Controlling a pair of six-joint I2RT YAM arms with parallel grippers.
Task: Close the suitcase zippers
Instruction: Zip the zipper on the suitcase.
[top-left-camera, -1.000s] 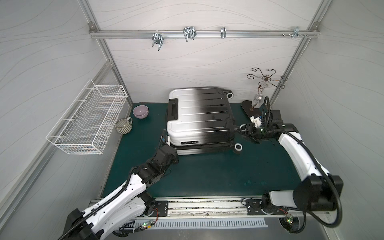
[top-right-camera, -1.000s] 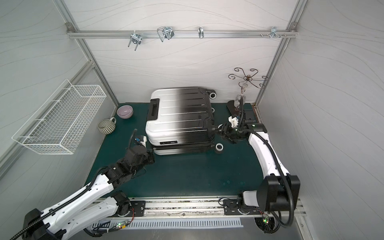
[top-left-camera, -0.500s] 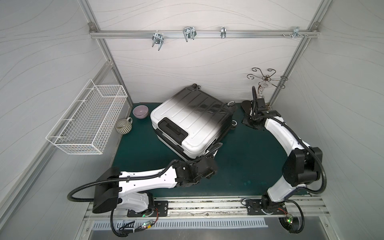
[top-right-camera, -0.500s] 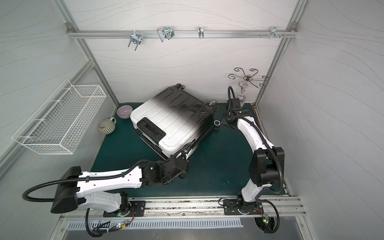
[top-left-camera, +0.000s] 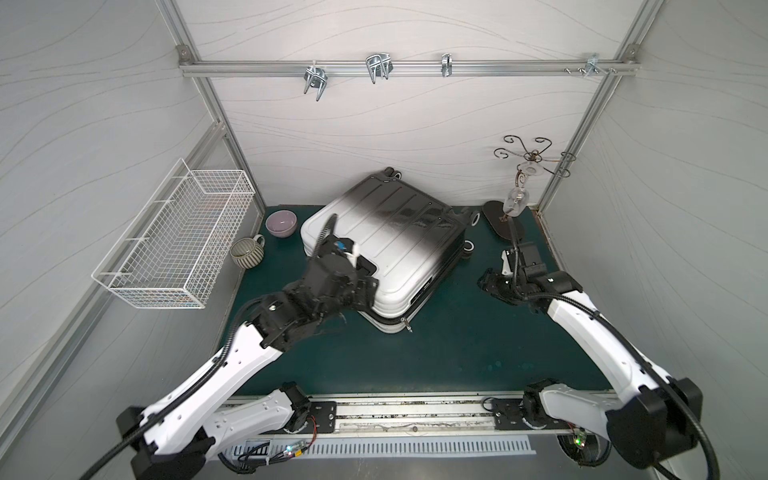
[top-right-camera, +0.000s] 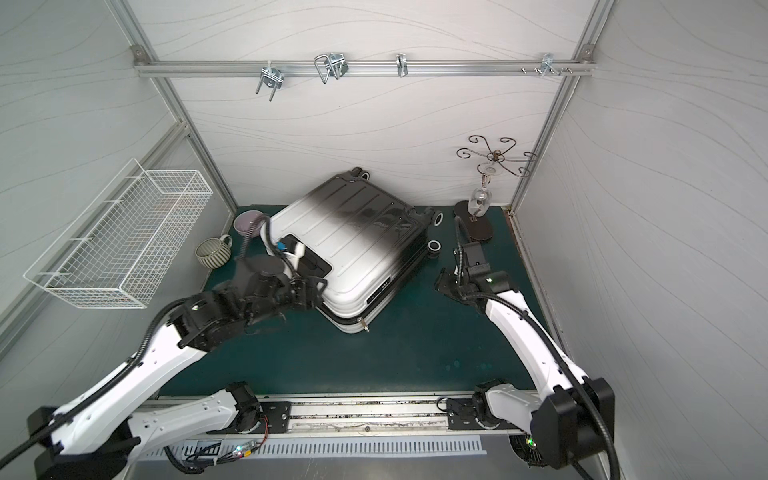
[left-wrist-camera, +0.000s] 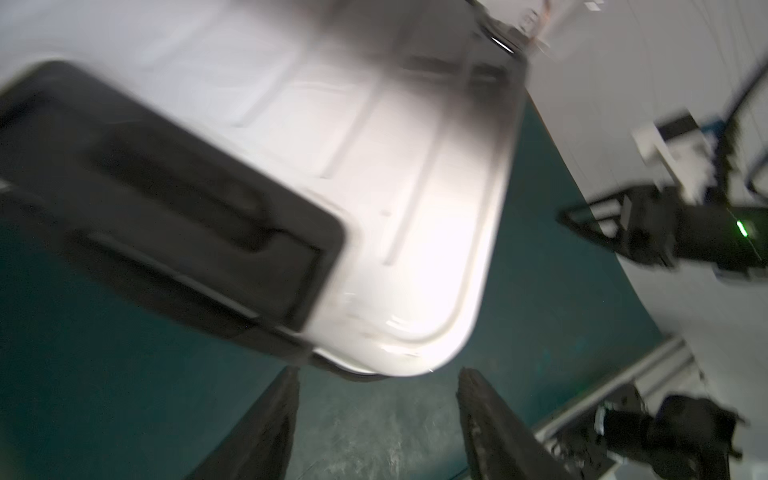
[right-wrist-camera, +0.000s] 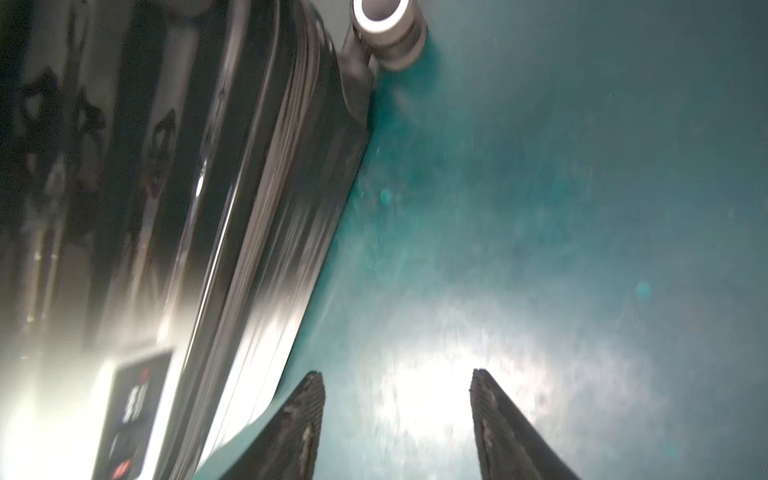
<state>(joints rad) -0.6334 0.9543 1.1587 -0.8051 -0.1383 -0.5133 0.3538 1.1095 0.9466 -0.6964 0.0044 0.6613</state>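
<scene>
Jaws stand parted on both arms, gripping nothing. In both top views the suitcase (top-left-camera: 386, 245) (top-right-camera: 353, 241) lies flat and skewed on the green mat (top-left-camera: 457, 353), black end toward the back wall, white corner toward the front rail (top-left-camera: 415, 415). The left gripper (top-left-camera: 368, 286) sits at the white end's edge near the handle (top-right-camera: 316, 262); the right gripper (top-left-camera: 485, 284) hangs over open mat, apart from the wheeled side. Metal pulls of the zippers (top-left-camera: 405, 323) dangle at the near corner. A bowl (top-left-camera: 281, 222) and a mug (top-left-camera: 248, 253) crowd the far left corner, a jewellery stand (top-left-camera: 498, 216) the far right; broad bare mat spreads in front of the suitcase.

In the blurred left wrist view, the left gripper (left-wrist-camera: 376, 374) spreads its fingers (left-wrist-camera: 270, 428) wide, the suitcase's rounded white corner just beyond their tips.

In the right wrist view the right gripper (right-wrist-camera: 397, 374) frames bare mat, with the zippers (right-wrist-camera: 282, 166) running along the suitcase's side just beside one finger and a wheel (right-wrist-camera: 384, 20) beyond.
</scene>
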